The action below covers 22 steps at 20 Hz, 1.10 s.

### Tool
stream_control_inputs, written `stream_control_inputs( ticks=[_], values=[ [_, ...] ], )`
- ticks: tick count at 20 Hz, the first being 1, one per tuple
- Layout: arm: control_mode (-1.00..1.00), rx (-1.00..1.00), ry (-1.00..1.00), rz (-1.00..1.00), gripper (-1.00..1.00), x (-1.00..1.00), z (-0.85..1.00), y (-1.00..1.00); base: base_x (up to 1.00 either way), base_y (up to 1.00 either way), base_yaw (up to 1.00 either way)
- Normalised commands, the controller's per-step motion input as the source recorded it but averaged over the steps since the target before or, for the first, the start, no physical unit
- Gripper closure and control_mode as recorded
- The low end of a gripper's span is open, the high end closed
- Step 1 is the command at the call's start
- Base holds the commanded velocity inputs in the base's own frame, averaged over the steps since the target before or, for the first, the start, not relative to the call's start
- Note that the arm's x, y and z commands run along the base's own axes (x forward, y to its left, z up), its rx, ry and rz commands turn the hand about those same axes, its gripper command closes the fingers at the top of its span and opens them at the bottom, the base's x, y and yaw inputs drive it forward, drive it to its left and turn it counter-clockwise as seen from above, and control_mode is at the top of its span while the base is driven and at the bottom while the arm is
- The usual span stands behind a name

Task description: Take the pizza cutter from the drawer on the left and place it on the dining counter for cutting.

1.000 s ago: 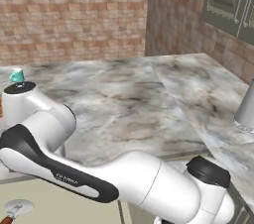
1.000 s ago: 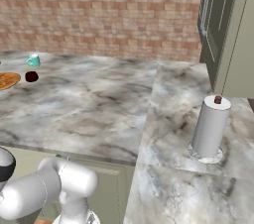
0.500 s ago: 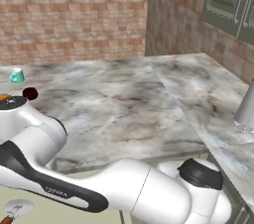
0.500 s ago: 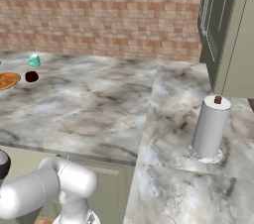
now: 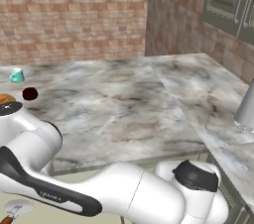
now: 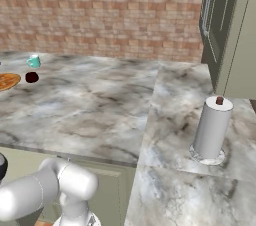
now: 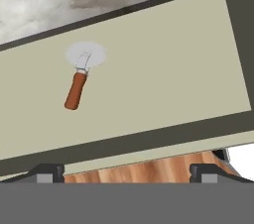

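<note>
Over the last second the arm swings lower; its pincer (image 7: pixel 127 171), spread wide, now overlooks the pizza cutter (image 7: pixel 79 80) lying in the open drawer (image 7: pixel 163 69), ready for descent.

The drawer (image 7: pixel 149 74) is pulled open, its pale beige-green floor exposed. The pizza cutter (image 7: pixel 79 77) is laid flat on it, round silvery wheel toward the counter (image 5: pixel 119 104), reddish-brown handle slanted away. The grey-white veined marble counter is L-shaped.
</note>
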Motion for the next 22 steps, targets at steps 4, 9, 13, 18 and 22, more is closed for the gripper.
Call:
stream_control_inputs(
  ticks=[4, 9, 13, 18, 22],
  values=[
    [-1.00, 0.00, 0.00, 0.00, -1.00, 0.00, -0.02, 0.00, 0.00, 0.00, 0.00],
    [-1.00, 0.00, 0.00, 0.00, -1.00, 0.01, -0.05, 0.00, 0.00, 0.00, 0.00],
    [-1.00, 0.00, 0.00, 0.00, -1.00, 0.00, -0.07, 0.00, 0.00, 0.00, 0.00],
    [-1.00, 0.00, 0.00, 0.00, -1.00, 0.00, -0.10, 0.00, 0.00, 0.00, 0.00],
    [-1.00, 0.00, 0.00, 0.00, -1.00, 0.00, -0.11, 0.01, 0.00, 0.00, 0.00]
  ],
)
